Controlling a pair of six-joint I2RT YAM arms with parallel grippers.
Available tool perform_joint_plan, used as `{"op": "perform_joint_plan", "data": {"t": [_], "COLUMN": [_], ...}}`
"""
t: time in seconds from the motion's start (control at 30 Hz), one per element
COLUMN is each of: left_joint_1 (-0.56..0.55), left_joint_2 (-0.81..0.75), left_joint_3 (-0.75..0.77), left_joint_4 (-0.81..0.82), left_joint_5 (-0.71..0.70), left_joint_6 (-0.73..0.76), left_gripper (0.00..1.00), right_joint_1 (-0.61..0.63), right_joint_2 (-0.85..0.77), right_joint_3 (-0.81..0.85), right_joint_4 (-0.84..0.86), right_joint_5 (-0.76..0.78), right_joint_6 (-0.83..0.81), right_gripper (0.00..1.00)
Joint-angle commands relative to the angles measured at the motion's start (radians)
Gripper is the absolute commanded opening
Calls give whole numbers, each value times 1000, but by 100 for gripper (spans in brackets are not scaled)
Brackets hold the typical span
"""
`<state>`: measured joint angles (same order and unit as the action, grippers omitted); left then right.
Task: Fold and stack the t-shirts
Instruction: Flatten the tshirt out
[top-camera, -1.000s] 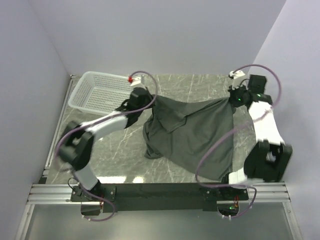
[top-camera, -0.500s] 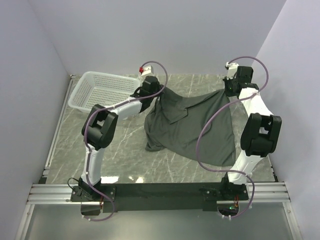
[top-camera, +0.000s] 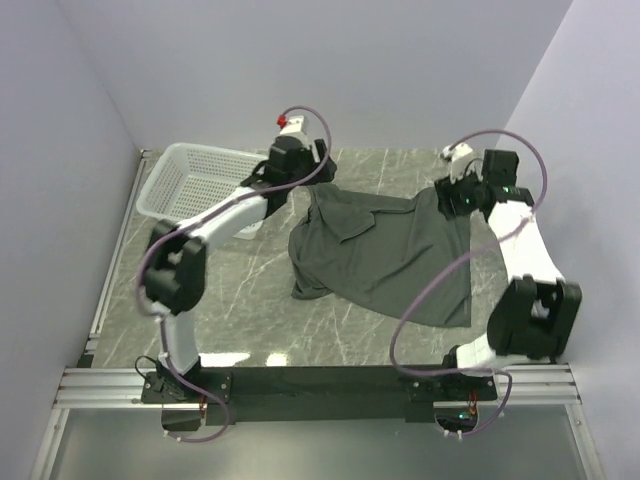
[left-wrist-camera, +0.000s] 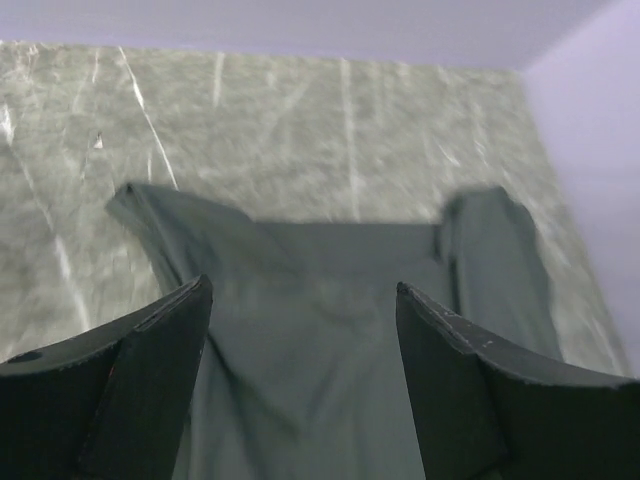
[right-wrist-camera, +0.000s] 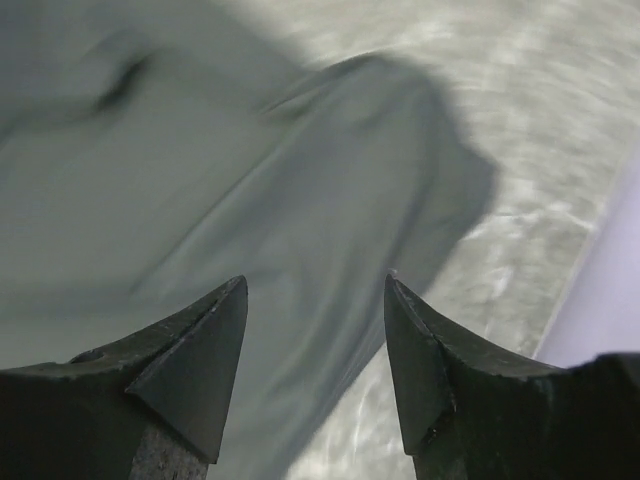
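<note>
The dark grey-green t-shirt (top-camera: 385, 255) lies spread and rumpled on the marble table, its far edge toward the back wall. My left gripper (top-camera: 318, 172) hovers open just above the shirt's far left corner. In the left wrist view its fingers (left-wrist-camera: 150, 370) stand wide apart with the cloth (left-wrist-camera: 340, 260) lying loose below them. My right gripper (top-camera: 447, 197) hangs open over the far right corner. The right wrist view shows that gripper (right-wrist-camera: 316, 278) with nothing between its fingers and the shirt's edge (right-wrist-camera: 250, 180) beneath.
A white mesh basket (top-camera: 205, 150) stands at the back left, beside the left arm. Bare marble table (top-camera: 240, 290) shows left of and in front of the shirt. Walls close in at the back and on both sides.
Both grippers have opened and let go of the shirt's far corners. The shirt, held up stretched between them before, has dropped onto the table. The right arm is nearly where it was.
</note>
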<state>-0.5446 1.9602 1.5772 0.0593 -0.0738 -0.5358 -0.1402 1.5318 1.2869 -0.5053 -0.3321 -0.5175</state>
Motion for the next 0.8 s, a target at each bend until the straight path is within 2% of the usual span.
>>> {"op": "perform_joint_plan", "data": {"t": [0.0, 0.03, 0.07, 0.13, 0.27, 0.3, 0.37, 0.5, 0.63, 0.77], "left_joint_1": [-8, -11, -12, -26, -60, -67, -72, -92, -101, -103], "left_joint_2": [-254, -301, -393, -480, -671, -691, -731, -735, -672, -577], "left_joint_3": [-148, -201, -253, -406, -638, -723, -799, -928, -935, -915], "left_joint_4": [-29, -35, -41, -45, -44, -32, -12, 39, 4, -16], "left_joint_5": [118, 120, 120, 108, 78, 78, 77, 77, 34, 38], "left_joint_6": [56, 54, 39, 19, -71, -93, -131, -210, -243, -268], "left_gripper": [79, 79, 79, 79, 79, 79, 79, 77, 76, 68], "right_joint_1": [-2, -1, -1, 5, 53, 83, 120, 183, 194, 197], "right_joint_2": [-161, -186, -209, -272, -338, -355, -366, -389, -380, -383], "right_joint_3": [-127, -161, -193, -285, -399, -443, -491, -578, -589, -600], "right_joint_4": [-287, -342, -434, -481, -464, -451, -399, -337, -326, -288], "right_joint_5": [-305, -341, -360, -386, -312, -288, -190, -111, -87, -68], "right_joint_6": [-419, -573, -637, -732, -719, -711, -681, -638, -604, -575], "right_gripper": [64, 64, 64, 63, 63, 62, 62, 61, 60, 59]}}
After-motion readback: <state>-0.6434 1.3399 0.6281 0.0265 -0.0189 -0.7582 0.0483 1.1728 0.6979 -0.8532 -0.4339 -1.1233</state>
